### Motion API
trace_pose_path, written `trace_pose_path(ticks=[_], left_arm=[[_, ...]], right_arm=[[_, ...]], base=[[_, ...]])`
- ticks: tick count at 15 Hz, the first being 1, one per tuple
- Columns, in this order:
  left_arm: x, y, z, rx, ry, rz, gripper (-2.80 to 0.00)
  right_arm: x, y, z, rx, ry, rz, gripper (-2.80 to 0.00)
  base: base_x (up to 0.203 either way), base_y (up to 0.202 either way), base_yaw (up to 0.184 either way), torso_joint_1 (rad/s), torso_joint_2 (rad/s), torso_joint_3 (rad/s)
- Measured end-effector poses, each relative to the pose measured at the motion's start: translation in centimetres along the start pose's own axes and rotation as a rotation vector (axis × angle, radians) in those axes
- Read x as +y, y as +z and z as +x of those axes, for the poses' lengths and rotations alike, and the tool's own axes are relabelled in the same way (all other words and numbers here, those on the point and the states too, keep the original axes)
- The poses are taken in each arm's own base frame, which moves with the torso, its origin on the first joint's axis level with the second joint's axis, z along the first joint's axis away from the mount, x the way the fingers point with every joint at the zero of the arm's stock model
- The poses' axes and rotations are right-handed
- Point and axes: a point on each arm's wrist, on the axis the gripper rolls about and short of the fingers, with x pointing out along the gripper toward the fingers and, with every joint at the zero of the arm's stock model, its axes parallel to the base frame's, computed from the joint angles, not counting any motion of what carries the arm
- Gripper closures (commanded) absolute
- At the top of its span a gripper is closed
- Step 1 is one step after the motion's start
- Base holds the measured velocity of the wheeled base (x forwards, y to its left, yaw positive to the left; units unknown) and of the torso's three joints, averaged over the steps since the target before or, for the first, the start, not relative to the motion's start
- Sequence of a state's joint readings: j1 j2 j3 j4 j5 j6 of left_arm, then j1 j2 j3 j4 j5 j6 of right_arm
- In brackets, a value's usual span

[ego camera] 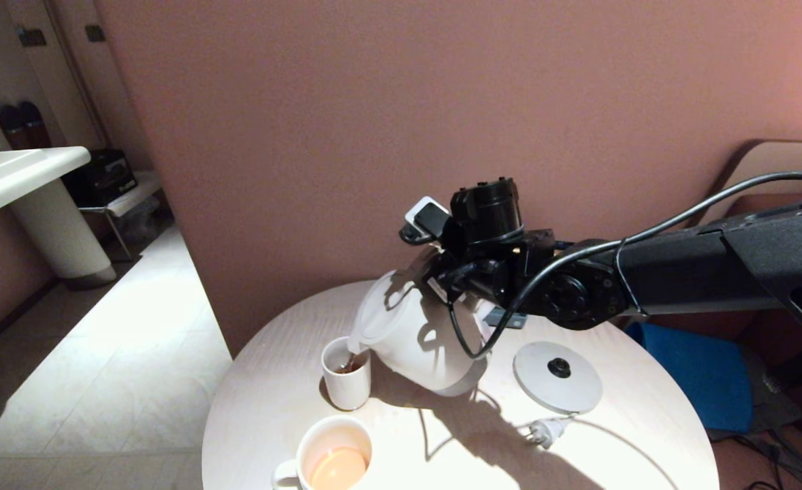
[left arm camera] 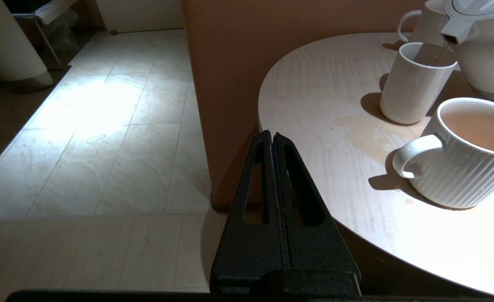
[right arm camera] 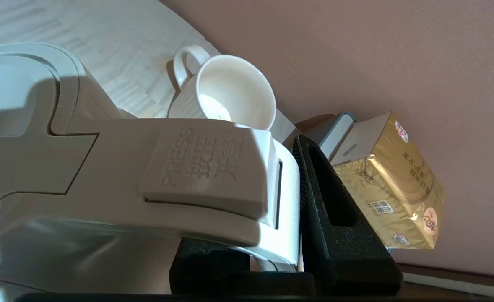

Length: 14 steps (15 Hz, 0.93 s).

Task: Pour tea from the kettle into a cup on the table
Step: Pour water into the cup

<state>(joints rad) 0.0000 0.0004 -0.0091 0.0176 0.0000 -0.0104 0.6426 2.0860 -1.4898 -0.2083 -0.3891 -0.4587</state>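
Observation:
My right gripper (right arm camera: 255,167) is shut on the handle of the white kettle (ego camera: 414,333), one black finger (right arm camera: 326,201) pressed against the handle's side. The kettle (left arm camera: 486,54) is tilted, its spout over a tall white cup (ego camera: 346,378). A thin stream of orange-brown tea (left arm camera: 442,52) runs from the spout into that cup (left arm camera: 412,84). Nearer me stands a wide ribbed mug (ego camera: 336,456) holding tea (left arm camera: 477,126). My left gripper (left arm camera: 272,136) is shut and empty, hanging beside the round table (ego camera: 612,442), beyond its left edge.
The kettle's round grey base (ego camera: 557,376) and its plug (ego camera: 544,430) lie on the table's right side. A wet patch (left arm camera: 364,134) lies between the cups. Another white cup (right arm camera: 230,92) and a gold packet (right arm camera: 398,184) stand by the wall.

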Motion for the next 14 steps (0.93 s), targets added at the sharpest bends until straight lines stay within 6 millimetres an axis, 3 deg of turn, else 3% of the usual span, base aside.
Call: trace_pose_path(ticks=[9, 14], left_arm=[[0.0, 0.0, 0.0, 0.000, 0.000, 0.000, 0.00], [0.0, 0.0, 0.0, 0.000, 0.000, 0.000, 0.00]], right_arm=[[0.1, -0.3, -0.1, -0.001, -0.002, 0.010, 0.00], [0.5, -2.2, -0.4, -0.025, -0.016, 0.059, 0.00]], base=[[0.000, 0.000, 0.000, 0.000, 0.00, 0.000], [0.000, 0.000, 0.000, 0.000, 0.00, 0.000]])
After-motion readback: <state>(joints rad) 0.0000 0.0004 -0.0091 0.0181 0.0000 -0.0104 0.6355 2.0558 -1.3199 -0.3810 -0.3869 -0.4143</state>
